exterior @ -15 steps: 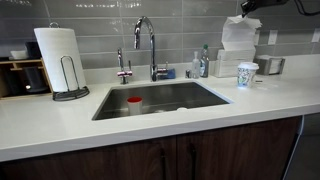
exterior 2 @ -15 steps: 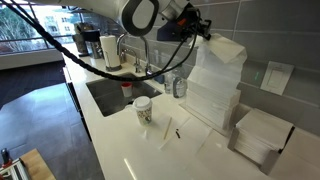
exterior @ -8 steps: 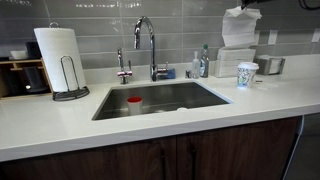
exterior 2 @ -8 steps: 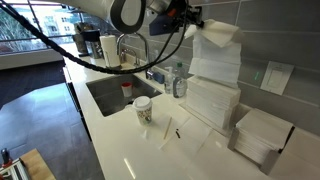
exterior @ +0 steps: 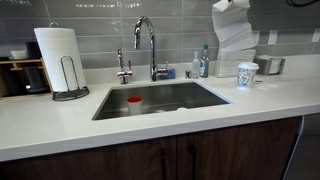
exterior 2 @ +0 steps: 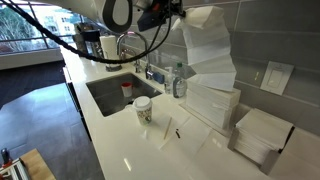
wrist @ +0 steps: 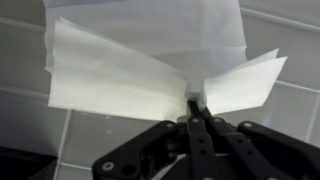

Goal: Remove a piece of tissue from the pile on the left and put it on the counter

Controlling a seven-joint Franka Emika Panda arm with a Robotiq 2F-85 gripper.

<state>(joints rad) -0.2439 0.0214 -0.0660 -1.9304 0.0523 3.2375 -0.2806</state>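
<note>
- Clearly, the gripper (wrist: 193, 108) has its jaws pressed together on the piece of tissue (wrist: 130, 75), pinching a fold at the very tips (the sheet fans out to both sides of the pinch).
- The sheet hangs high in the air, off one end of the sink (exterior: 165, 95) and close to the grey tiled wall.
- It is not free: a run of folded white sheets trails down from it to the pile (exterior 2: 212, 105), which stands on the counter (exterior: 150, 125) past that same end of the sink.
- A printed cup (exterior: 246, 73) stands on the counter just in front of the pile, on the side away from the wall.
- A second, lower stack of tissues (exterior 2: 262, 135) sits beyond the pile, farther from the sink.
- A paper-towel roll (exterior: 58, 55) on a wire stand is at the sink's opposite end, well apart from the pile.
- The faucet (exterior: 148, 45) rises behind the sink.
</note>
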